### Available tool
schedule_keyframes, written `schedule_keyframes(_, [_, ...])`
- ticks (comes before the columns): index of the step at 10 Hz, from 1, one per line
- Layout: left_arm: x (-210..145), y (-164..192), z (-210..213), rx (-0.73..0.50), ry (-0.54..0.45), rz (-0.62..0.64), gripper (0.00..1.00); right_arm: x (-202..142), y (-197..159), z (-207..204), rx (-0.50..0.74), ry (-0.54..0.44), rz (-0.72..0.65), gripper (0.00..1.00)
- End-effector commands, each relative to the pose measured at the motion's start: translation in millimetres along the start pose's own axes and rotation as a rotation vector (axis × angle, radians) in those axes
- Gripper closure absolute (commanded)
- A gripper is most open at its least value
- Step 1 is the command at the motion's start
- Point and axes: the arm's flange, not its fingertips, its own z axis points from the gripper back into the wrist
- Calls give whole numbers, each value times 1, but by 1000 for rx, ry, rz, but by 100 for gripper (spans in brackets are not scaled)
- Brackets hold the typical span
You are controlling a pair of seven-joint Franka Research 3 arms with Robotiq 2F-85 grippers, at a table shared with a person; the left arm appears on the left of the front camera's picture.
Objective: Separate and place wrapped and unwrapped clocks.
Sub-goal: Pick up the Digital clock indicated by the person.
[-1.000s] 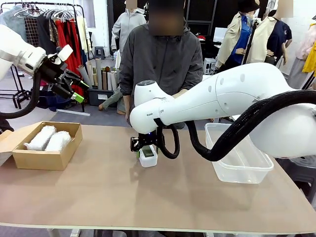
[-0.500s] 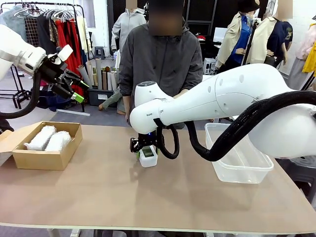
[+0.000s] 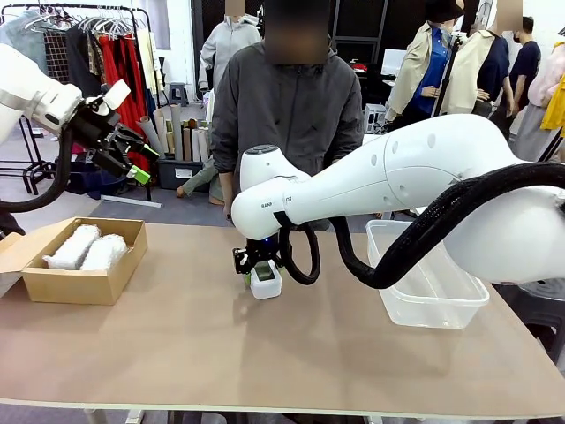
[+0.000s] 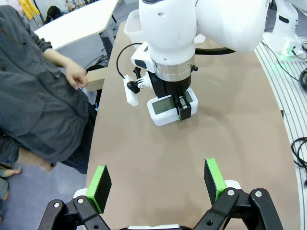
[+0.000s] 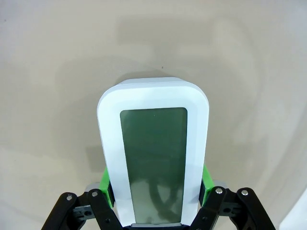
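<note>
1. Since a second ago the right gripper (image 3: 264,276) has closed from spread jaws onto the bare clock (image 3: 266,281); arm and clock sit at the same mid-table spot as before.
2. At the table's left, the cardboard box (image 3: 74,284) holds two bubble-wrapped bundles (image 3: 88,248) lying side by side, touching.
3. To the right stands a clear plastic bin (image 3: 427,306); it looks to have nothing inside, though its see-through walls make that hard to judge.
4. In the right wrist view, green pads (image 5: 106,184) press both long sides of the white clock, its grey-green screen facing up.
5. Whether the clock rests on the table (image 3: 265,353) or is just off it, I cannot tell.
6. Raised above the box, the left gripper (image 3: 132,155) has its fingers wide apart and holds nothing.
7. Across the table stands a person (image 3: 287,115), one hand (image 4: 76,76) near the edge.
</note>
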Motion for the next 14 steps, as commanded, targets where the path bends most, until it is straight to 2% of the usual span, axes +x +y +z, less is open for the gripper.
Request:
schedule_keyframes(1, [1, -1, 2, 6, 7, 5, 0, -2, -1, 14, 43, 1, 26, 100])
schedule_keyframes(4, [1, -1, 2, 6, 7, 5, 0, -8, 1, 62, -14, 20, -6, 100])
schedule_keyframes(6, [1, -1, 2, 6, 7, 5, 0, -16, -5, 108, 41, 14, 62, 100])
schedule_keyframes(8, [1, -1, 2, 6, 7, 5, 0, -16, -18, 153, 84, -32, 51, 100])
schedule_keyframes(14, [1, -1, 2, 6, 7, 5, 0, -24, -48, 274, 89, -133, 16, 100])
